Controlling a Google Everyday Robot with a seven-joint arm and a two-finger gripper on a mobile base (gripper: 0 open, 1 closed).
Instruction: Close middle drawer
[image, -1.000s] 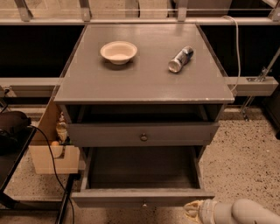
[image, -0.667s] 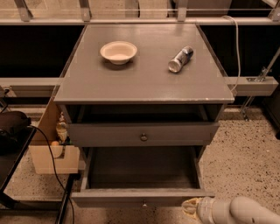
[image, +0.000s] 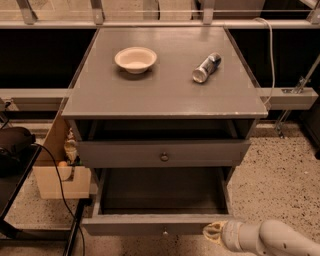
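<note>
Nearest me: white-sleeved robot gripper (image: 213, 234), low at bottom right, tip at the right end of the drawer front. Touching or just short of it, can't tell. Jaws spread or pressed together: can't tell either.

Target is the wide shallow grey-painted wooden middle drawer (image: 130, 225), pulled far out. Nothing visible inside. It has a small round centre knob (image: 165, 232) on its low front.

My read: rigid box, probably light, should slide under a steady shove. No grip needed, just a flat push on the front. Pushing at 1 end may rack it, so I'd shift toward the knob.

Above it is the taller grey top drawer (image: 120, 152), slightly out. On the grey tabletop (image: 165, 92): cream round bowl (image: 135, 59) and a silver metal can (image: 206, 67) on its side.
</note>
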